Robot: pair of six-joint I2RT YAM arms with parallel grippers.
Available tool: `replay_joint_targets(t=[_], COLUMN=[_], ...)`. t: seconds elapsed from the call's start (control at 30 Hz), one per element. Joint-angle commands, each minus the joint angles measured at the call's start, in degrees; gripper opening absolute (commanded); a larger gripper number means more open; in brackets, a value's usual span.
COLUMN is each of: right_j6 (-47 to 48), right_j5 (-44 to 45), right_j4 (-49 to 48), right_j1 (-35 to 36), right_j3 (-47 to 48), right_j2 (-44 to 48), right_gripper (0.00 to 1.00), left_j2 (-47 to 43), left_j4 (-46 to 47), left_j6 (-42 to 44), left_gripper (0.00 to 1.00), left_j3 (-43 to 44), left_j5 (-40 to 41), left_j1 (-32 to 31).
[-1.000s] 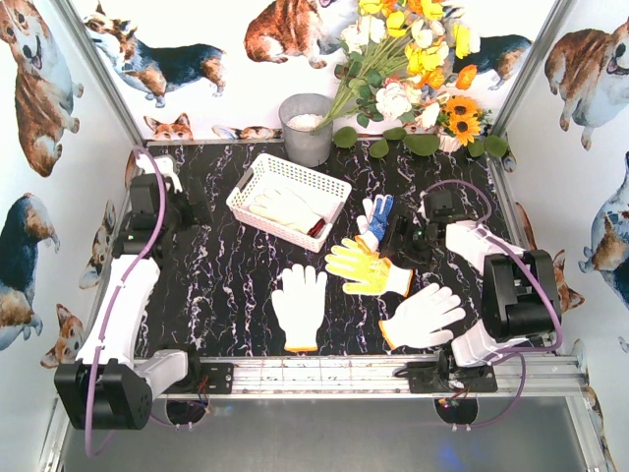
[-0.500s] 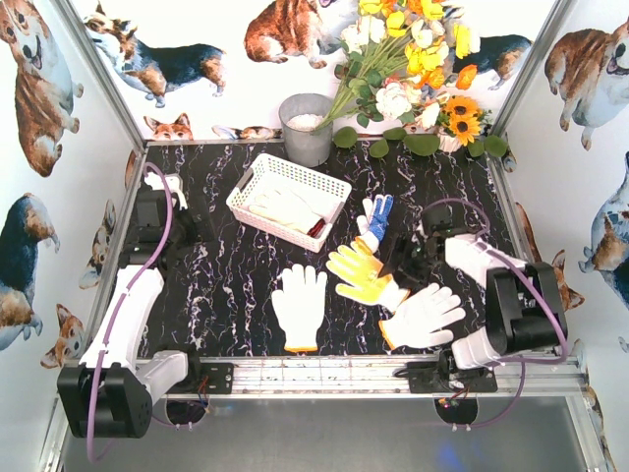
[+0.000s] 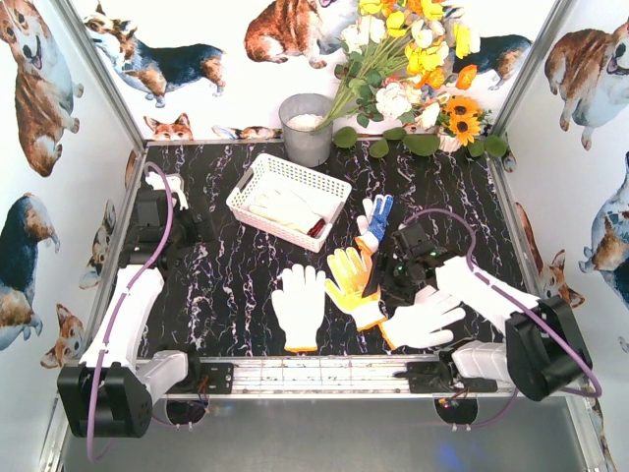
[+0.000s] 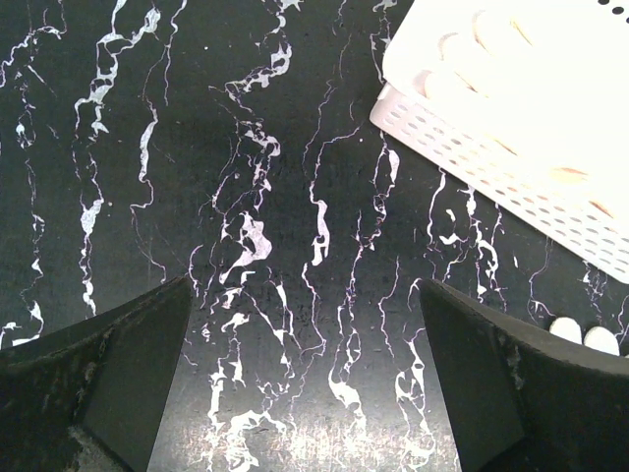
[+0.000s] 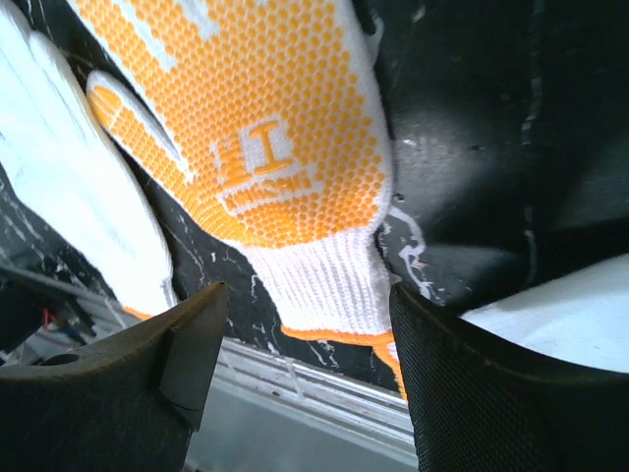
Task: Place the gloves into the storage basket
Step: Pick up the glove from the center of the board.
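The white lattice storage basket (image 3: 257,177) (image 4: 511,177) stands at the back left and holds a cream glove with a red cuff (image 3: 283,208). On the table lie a white and blue glove (image 3: 374,216), a yellow dotted glove (image 3: 346,278) (image 5: 265,128), a white glove with an orange cuff (image 3: 300,305) (image 5: 59,187), and another white glove (image 3: 425,317). My right gripper (image 3: 375,295) (image 5: 305,295) is open, its jaws either side of the yellow glove's white cuff (image 5: 329,280). Left of the basket, my left gripper (image 3: 189,228) (image 4: 305,287) stands open over bare table.
A grey metal bucket (image 3: 307,128) stands behind the basket, beside a bunch of artificial flowers (image 3: 413,59) at the back right. An aluminium rail (image 3: 324,372) runs along the near edge, close to the yellow glove's cuff. Printed walls close in both sides.
The right gripper has moved left and toward the near edge. The yellow glove has turned with it, its cuff swinging toward the rail. The left arm shifted slightly, then held still.
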State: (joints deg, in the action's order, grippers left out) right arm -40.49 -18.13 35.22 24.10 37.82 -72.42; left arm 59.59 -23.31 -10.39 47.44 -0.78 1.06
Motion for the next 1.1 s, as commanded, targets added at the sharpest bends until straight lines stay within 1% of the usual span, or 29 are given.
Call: replay_joint_targets(t=[0.0, 0.1, 0.23, 0.43, 0.57, 0.7, 0.83, 0.93, 1.07], right_j6=[1.14, 1.13, -0.70, -3.42, -3.81, -4.31, -4.90, -5.94, -9.18], right_j5=[8.10, 6.36, 4.90, 1.89, 2.19, 0.86, 0.57, -0.42, -3.28], right_j4=[3.48, 4.85, 4.61, 1.46, 1.01, -0.83, -1.85, -2.73, -5.39], right_j1=[-0.01, 0.26, 1.75, 2.60, 3.57, 3.89, 4.11, 4.27, 4.29], right_j3=[3.12, 2.83, 0.26, -3.47, -3.92, -4.33, -4.13, -3.51, -2.80], right_j2=[2.00, 0.21, 1.55, 1.65, 1.20, 0.57, 0.50, 1.89, 5.46], right_gripper=[0.69, 0.67, 0.65, 0.51, 0.48, 0.39, 0.25, 0.16, 0.05], left_j2=[-0.96, -1.14, -1.32, -0.80, -1.05, -1.16, -0.61, -0.61, -2.42], left_j4=[1.95, 1.95, 2.03, 2.13, 2.13, 2.13, 2.21, 2.33, 3.47], left_j6=[0.55, 0.59, 0.61, 0.55, 0.64, 0.70, 0.35, 0.13, -3.15], left_gripper=[0.94, 0.94, 0.95, 0.95, 0.95, 0.95, 0.95, 0.95, 0.95], left_j3=[0.64, 0.57, 0.57, 0.73, 0.64, 0.64, 0.47, -0.05, -2.50], left_j5=[-0.52, -0.28, -0.25, -0.75, -0.64, -0.42, -2.19, -7.51, -15.38], left_j1=[0.67, 0.61, 0.65, 0.66, 0.65, 0.68, 0.65, 0.67, -0.70])
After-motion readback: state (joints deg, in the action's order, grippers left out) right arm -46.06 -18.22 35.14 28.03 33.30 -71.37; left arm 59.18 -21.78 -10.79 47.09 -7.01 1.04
